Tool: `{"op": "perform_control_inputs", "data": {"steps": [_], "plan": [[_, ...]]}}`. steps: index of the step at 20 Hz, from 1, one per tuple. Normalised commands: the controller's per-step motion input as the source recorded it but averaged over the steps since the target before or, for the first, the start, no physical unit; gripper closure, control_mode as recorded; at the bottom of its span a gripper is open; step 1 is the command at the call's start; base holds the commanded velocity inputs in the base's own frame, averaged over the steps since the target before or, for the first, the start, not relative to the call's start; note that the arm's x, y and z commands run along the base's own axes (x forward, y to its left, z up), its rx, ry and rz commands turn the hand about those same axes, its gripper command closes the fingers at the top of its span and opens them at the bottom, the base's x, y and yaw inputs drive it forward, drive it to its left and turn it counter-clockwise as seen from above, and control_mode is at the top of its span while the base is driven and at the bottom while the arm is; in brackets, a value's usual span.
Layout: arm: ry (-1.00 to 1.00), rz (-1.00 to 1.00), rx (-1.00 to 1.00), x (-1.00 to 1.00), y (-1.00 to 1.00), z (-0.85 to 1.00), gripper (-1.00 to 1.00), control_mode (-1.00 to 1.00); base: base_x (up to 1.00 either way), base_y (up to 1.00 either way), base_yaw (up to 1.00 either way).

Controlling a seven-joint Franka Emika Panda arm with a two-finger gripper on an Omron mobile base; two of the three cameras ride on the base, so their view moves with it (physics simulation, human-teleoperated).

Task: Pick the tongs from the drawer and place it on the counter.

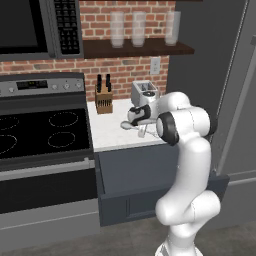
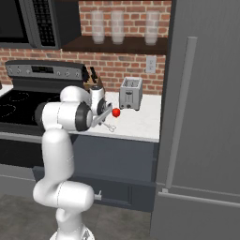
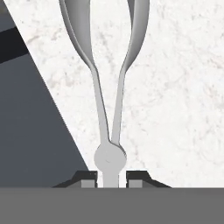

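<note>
One claw [image 3: 110, 180] pinches the tongs [image 3: 107, 105] by their pivot end, over the white tabletop [image 3: 175, 109].
Long axis runs bottom-to-top in the hand view, two spoon arms spreading toward the frame's top.

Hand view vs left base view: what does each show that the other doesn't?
Hand view alone: the claw shut on the pivot end of the tongs, whose two arms spread apart over the counter.

Left base view alone: the stovetop, the knife block, the toaster, the pulled-out drawer and the shelf with glasses.

Both: the white counter, with the tongs over it and dark cabinetry below its edge.
</note>
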Motion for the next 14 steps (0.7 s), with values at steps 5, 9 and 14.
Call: {"op": "perform_control_inputs", "data": {"steps": [5,9,14], "plan": [[0.0,0.0,0.01,0.52,0.0,0.0,1.0,-1.0,0.0,0.0,0.0],[0.0,0.01,0.0,0.36,0.0,0.0,1.0,-1.0,0.0,0.0,0.0],[0.0,0.01,0.0,0.23,0.03,-0.07,1.0,-1.0,0.0,0.0,0.0]]}}
